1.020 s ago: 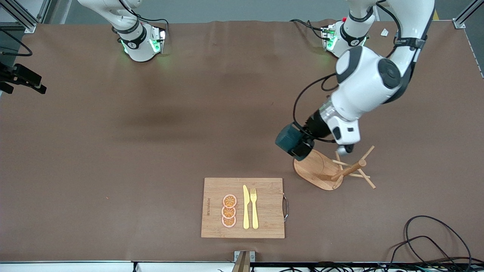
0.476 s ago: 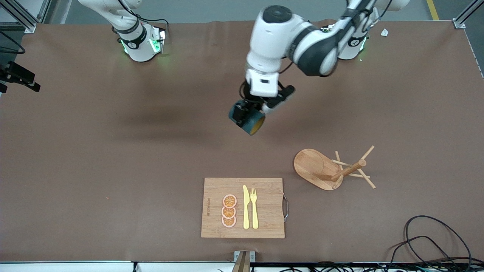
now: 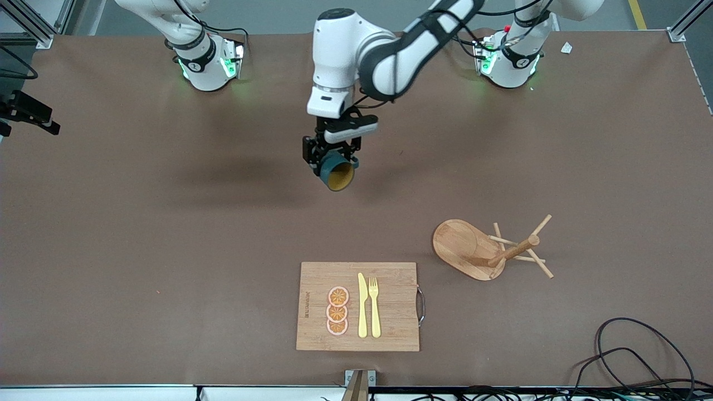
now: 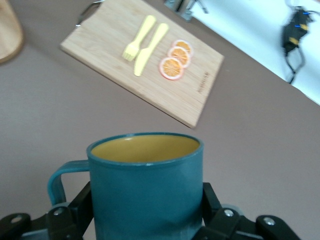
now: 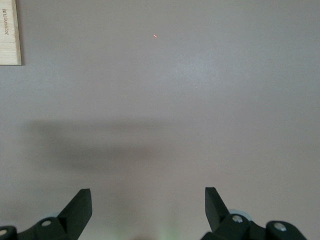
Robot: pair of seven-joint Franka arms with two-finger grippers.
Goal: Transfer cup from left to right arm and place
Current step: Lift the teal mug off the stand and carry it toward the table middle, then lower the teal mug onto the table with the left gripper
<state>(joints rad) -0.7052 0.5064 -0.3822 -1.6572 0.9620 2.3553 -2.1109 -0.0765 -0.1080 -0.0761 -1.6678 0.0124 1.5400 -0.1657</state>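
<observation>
Swung away from the wooden peg rack (image 3: pixel 490 249), the left gripper (image 3: pixel 332 160) clamps the dark teal mug (image 3: pixel 336 173) midair, its lower body hidden; the right gripper (image 5: pixel 148 210) waits, fingers spread, holding nothing.

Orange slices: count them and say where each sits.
3, in a row on the cutting board beside the knife: slice, slice, slice nearest the camera. None seems hidden.

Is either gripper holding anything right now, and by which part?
The left gripper holds the cup by its body, fingers on either side, over bare table. The right gripper is open and empty.
</observation>
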